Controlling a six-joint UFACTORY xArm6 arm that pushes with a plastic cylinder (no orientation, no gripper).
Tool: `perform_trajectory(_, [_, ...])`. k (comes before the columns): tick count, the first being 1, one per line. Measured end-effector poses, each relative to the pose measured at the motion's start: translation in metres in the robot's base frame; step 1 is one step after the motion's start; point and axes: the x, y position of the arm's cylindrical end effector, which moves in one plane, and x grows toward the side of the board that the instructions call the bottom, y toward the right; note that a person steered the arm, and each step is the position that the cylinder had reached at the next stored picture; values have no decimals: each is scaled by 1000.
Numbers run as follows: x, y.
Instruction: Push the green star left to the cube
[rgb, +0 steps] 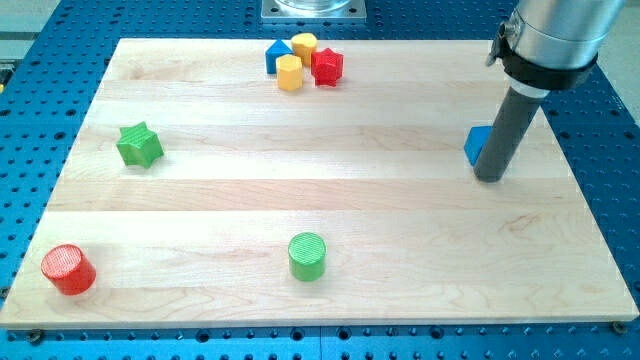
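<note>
my tip (490, 177) touching blue cube (477, 145), green star (139, 145) far left

A pale wooden board (330, 210) lies on a blue perforated table (45, 70), evenly lit.

You get one view only, so nothing is shared with a second camera. It looks down at the counter (350, 210) from above and in front, tilted, facing the view's top. The counter's far edge looks narrower than its near edge. It sits fairly near: the counter fills almost all of the frame, blue perforated base (40, 120) showing around it. The arm (550, 40) is cropped at the view's top right.
</note>
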Motion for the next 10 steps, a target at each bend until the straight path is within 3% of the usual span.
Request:
perform_trajectory(1, [-9,-1])
perform_trajectory(2, [4,-79])
perform_trajectory(3, [40,-213])
perform_trajectory(5, [12,-441])
perform_trajectory(6, [-27,-452])
perform_trajectory(8, [-31,-260])
perform_trajectory(10, [-9,-89])
